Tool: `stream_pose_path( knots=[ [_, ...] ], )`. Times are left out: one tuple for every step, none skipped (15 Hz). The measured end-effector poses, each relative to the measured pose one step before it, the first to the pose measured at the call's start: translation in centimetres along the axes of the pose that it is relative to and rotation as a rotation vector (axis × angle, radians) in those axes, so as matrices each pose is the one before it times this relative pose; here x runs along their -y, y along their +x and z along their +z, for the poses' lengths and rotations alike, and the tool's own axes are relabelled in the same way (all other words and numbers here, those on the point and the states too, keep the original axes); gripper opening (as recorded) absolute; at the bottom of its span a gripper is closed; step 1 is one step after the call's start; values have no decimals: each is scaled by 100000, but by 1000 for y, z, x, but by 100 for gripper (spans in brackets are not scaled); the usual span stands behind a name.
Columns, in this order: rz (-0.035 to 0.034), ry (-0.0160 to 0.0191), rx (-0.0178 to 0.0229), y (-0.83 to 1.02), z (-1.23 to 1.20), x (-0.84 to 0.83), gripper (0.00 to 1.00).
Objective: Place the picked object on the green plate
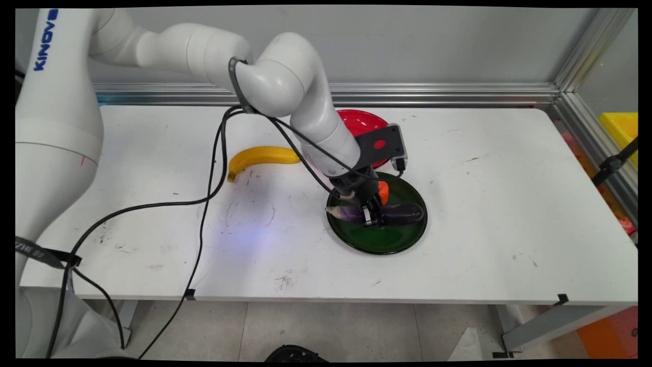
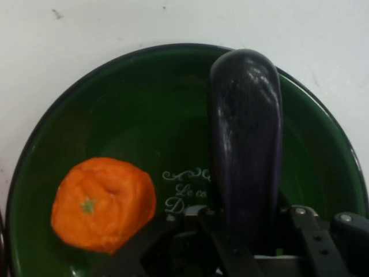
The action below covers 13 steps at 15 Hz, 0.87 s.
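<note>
The tool (image 1: 371, 216) is down inside a dark green plate (image 1: 402, 243), its two fingers set on either side of a purple eggplant (image 1: 405, 213) and closed against it at about the middle of its length. In the hand view the eggplant (image 2: 247, 138) runs straight up between the black linkage, its rounded glossy end reaching nearly to the far rim of the green plate (image 2: 115, 104), and the tool (image 2: 245, 231) clasps it near the bottom edge. In the main view the eggplant lies lengthwise across the plate, its paler stem end pointing toward the left rim and its dark rounded end toward the right; whether it rests on the plate or is lifted just clear of it cannot be told.

An orange tangerine (image 2: 104, 203) sits in the same plate just beside the eggplant, apart from it, its small green stem mark facing up. In the main view only a sliver of the tangerine (image 1: 383, 191) shows behind the wrist. White script lettering is printed on the plate's bottom, partly hidden.

Behind the wrist, a red plate (image 1: 359, 122) lies on the white desk (image 1: 509, 204), close to the green one. A yellow banana (image 1: 260, 157) lies on the desk well to the left of both plates, curved, touching nothing.
</note>
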Motion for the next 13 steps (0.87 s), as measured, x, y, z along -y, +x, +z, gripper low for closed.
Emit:
stream_pose_path(
  knots=[
    [4, 283, -194, -115, 278, -25, 0],
    [16, 209, -140, -91, 223, -17, 0],
    [5, 253, -202, -121, 277, -16, 0],
    [20, 157, -160, -70, 192, -12, 0],
    [12, 101, -202, -50, 178, -12, 0],
    [39, 52, -225, -29, 140, -14, 0],
    [5, 13, -211, -23, 132, -16, 100],
    [-95, -2, -452, -3, 173, -15, 100],
    [-140, 9, -340, 10, 109, -5, 100],
    [-40, 12, -316, 41, 70, 6, 100],
    [-92, 130, -430, 152, -12, 146, 100],
    [-51, 48, -369, 188, -86, 174, 100],
    [5, -19, -553, 280, -213, 237, 100]
  ],
)
